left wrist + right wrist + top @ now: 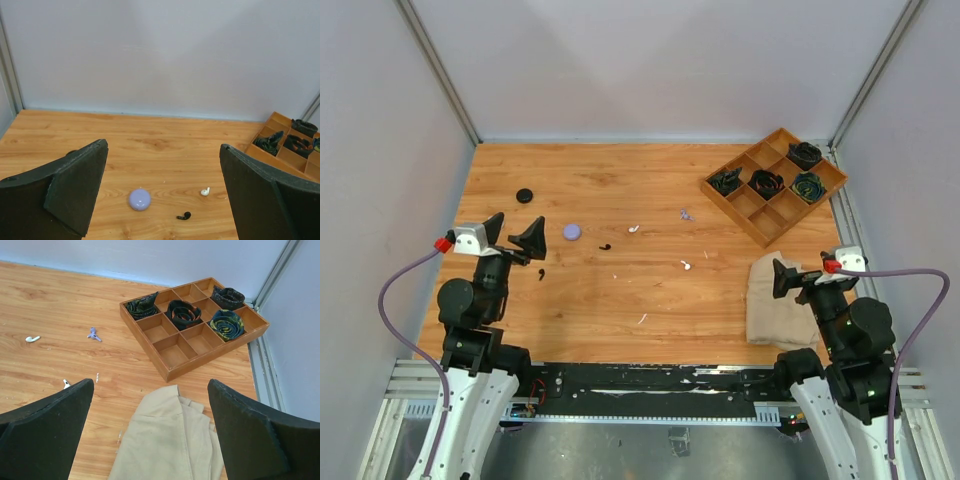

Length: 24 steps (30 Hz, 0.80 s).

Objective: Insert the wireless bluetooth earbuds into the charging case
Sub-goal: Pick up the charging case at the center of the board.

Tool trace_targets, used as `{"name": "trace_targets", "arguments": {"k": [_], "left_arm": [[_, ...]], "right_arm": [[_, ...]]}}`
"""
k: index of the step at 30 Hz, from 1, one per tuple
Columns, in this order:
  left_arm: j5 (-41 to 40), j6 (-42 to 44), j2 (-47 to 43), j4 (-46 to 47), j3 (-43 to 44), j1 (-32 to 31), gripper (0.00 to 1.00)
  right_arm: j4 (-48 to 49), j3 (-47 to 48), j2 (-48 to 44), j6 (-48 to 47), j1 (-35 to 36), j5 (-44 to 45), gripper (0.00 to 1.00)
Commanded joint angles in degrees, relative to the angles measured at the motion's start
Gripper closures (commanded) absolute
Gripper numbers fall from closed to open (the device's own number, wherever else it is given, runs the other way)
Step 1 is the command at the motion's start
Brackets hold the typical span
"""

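Left claw (162,165) and right claw (150,390) both hang released, empty; black earbud (184,216) lies near round lavender case (140,199).

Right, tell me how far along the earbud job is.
Done: nothing. No earbud sits in a case; the lavender disc, likely a case, looks closed. In hand: nothing; the left claw and right claw stand open and empty. Left: everything. A black earbud, a white earbud and a lavender earbud lie loose on the table, among others.
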Motion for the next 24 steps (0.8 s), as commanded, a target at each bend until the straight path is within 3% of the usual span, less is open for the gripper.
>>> {"name": "trace_targets", "arguments": {"k": [1,13,24], "left_arm": [[-0.48,0.53,0.68,-0.18,0.46,0.28,0.01],[-0.81,-2.93,3.99,-3.04,3.20,0.30,0.01],[-4.07,-9.13,19.47,-18.22,12.26,0.30,0.01]], "right_arm": [[0.69,0.01,-1.99,0.84,0.25,1.09,0.01],[0.63,-0.01,-1.69,1.13,0.21,1.18,0.01],[0.46,-0.35,0.21,1.41,0.22,2.24,0.01]]}}
